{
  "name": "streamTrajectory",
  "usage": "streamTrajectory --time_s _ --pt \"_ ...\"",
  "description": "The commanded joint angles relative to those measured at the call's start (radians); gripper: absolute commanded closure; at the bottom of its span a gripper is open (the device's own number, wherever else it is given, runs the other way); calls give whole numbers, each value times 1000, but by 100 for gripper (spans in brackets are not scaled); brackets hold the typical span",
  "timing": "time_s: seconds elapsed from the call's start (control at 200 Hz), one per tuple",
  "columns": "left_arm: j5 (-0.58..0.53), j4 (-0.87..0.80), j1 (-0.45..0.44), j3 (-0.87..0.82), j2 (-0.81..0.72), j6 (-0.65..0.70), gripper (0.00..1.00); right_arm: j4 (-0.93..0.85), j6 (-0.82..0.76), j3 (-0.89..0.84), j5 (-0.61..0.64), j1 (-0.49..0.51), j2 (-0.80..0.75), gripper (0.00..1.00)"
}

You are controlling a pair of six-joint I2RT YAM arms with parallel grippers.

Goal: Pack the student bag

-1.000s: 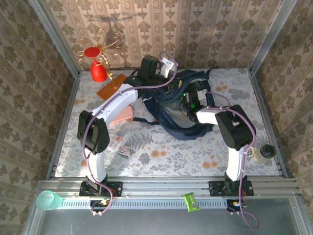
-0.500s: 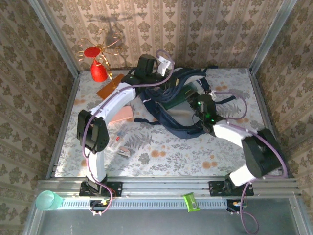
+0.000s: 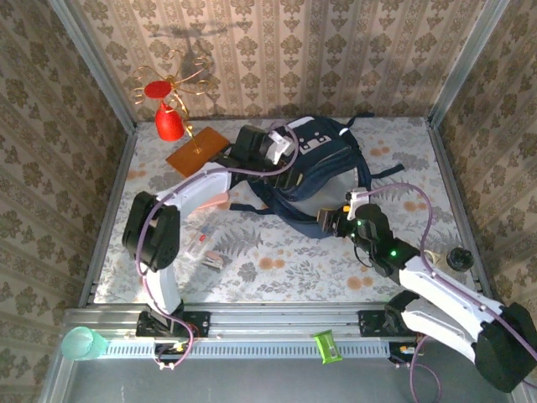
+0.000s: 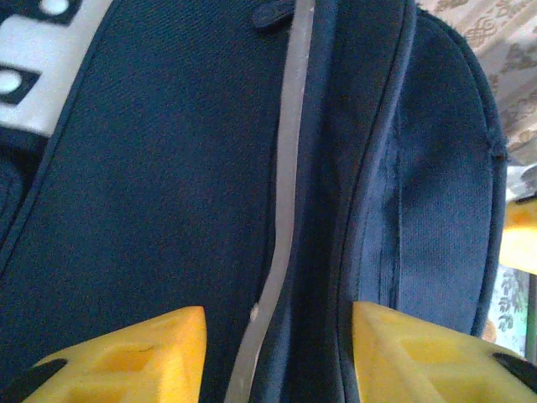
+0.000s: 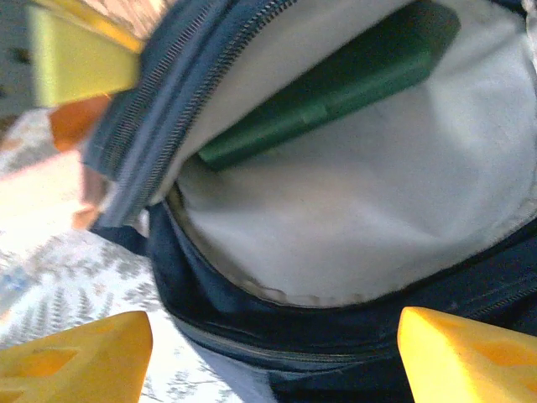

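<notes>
Unheld, the mouth of the large dark navy fabric student bag may sag shut, or the flat green book may slide out. The bag lies at 12 o'clock on the floral counter, long axis roughly 12-to-6, mouth facing 5 o'clock. The left end effector is parted and empty over it; the right end effector is wide and empty.

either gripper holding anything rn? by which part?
Nothing held. Left gripper open over a seam of the student bag; right gripper open, facing the bag's mouth.
</notes>
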Motion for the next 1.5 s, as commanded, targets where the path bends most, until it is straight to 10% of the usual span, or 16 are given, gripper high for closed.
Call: streamTrajectory --time_s 0.0,0.39,0.87,1.495 --pt "-137 92 41 -79 -154 8 49 -48 -54 98 -94 -61 112 22" --pt "-725 -71 256 -457 -465 -82 28 172 40 322 -419 -210 504 29" --pt "-606 173 608 -752 -554 -369 15 181 162 353 -376 -210 481 81" --pt "-463 67 618 -725 -512 -311 2 133 154 343 -460 -210 406 100"
